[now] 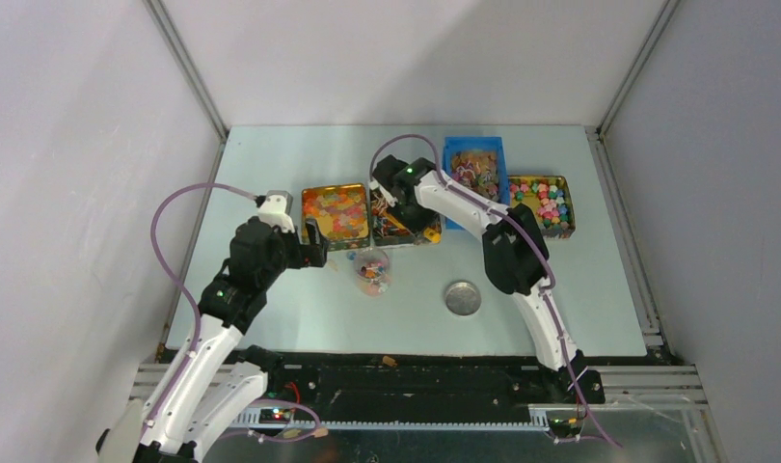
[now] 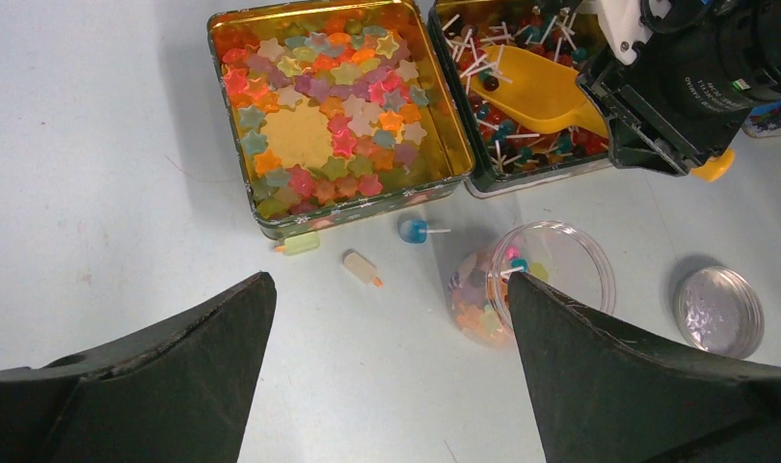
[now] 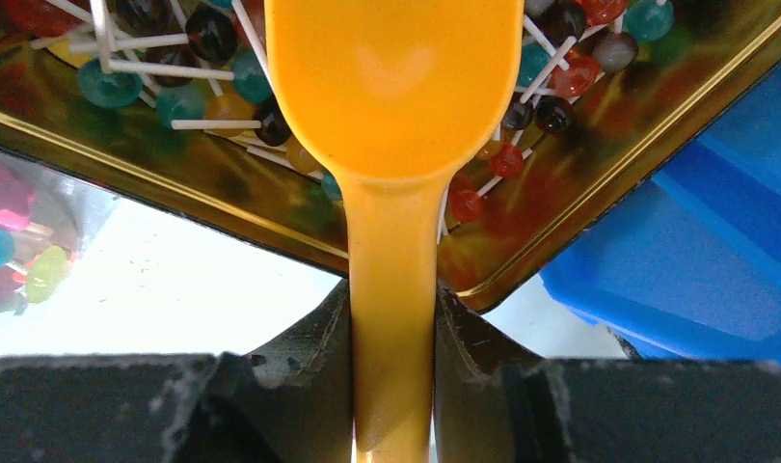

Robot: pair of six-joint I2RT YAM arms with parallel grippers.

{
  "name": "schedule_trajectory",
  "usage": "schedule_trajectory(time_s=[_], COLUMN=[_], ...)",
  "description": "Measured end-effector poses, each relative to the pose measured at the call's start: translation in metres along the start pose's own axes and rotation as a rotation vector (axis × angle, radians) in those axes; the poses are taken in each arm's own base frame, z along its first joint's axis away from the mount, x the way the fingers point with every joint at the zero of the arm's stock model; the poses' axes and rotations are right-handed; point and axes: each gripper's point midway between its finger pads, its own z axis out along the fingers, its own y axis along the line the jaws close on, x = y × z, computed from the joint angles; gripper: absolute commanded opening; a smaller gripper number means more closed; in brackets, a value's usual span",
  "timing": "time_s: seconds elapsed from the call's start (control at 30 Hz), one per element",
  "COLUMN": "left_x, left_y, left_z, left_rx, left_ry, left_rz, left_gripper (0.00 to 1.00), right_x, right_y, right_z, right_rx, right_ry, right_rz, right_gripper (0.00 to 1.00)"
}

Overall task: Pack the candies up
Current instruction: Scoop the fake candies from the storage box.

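Observation:
The candies sit in several containers: star gummies (image 2: 329, 116) in a gold tin, white-stick lollipops (image 2: 507, 145) in the tin beside it, and more in the back bins. My right gripper (image 3: 393, 323) is shut on the handle of the orange scoop (image 3: 396, 87). The scoop's bowl looks empty and lies over the lollipops (image 3: 551, 111). A clear jar (image 2: 541, 280) holding some candies stands in front of the tins. My left gripper (image 2: 391, 323) is open and empty above the table, just left of the jar. Three loose candies (image 2: 361, 268) lie by the star tin.
A round silver lid (image 1: 462, 297) lies on the table right of the jar (image 1: 372, 272). A blue bin (image 1: 475, 178) and a tin of pastel candies (image 1: 541, 203) stand at the back right. The right arm reaches over the lollipop tin (image 1: 398, 227).

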Motion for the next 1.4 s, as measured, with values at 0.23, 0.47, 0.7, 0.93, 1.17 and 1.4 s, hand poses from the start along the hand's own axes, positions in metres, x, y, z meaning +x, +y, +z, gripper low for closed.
schedule_trajectory(time_s=[0.23,0.47,0.7,0.93,1.17,1.4], left_x=[0.0001,0.0002,0.0002,0.0002,0.0003,0.0003], left_y=[0.0002,-0.0001,-0.0002,0.0003,0.0004,0.0002], left_z=[0.0,0.0,0.0,0.0001,0.0001,0.0001], left_rx=[-0.001,0.0,-0.001,-0.004,-0.004,-0.004], left_ry=[0.0,0.001,0.001,0.0,0.0,0.001], left_rz=[0.0,0.001,0.001,0.001,0.002,0.002], left_gripper=[0.98,0.98,0.98,0.98,0.98,0.98], right_x=[-0.0019,-0.0022,-0.0049,-0.0077,-0.0085,-0.0089], right_y=[0.0029,0.0028,0.0048,0.0073,0.0072,0.0074], right_z=[0.0013,0.0017,0.0031,0.0044,0.004,0.0039], right_rx=[-0.026,-0.05,-0.079,-0.144,-0.152,-0.153], right_ry=[-0.01,-0.013,-0.025,-0.076,-0.125,-0.156], right_rz=[0.006,0.017,0.04,0.096,0.125,0.133], right_gripper=[0.0,0.0,0.0,0.0,0.0,0.0])
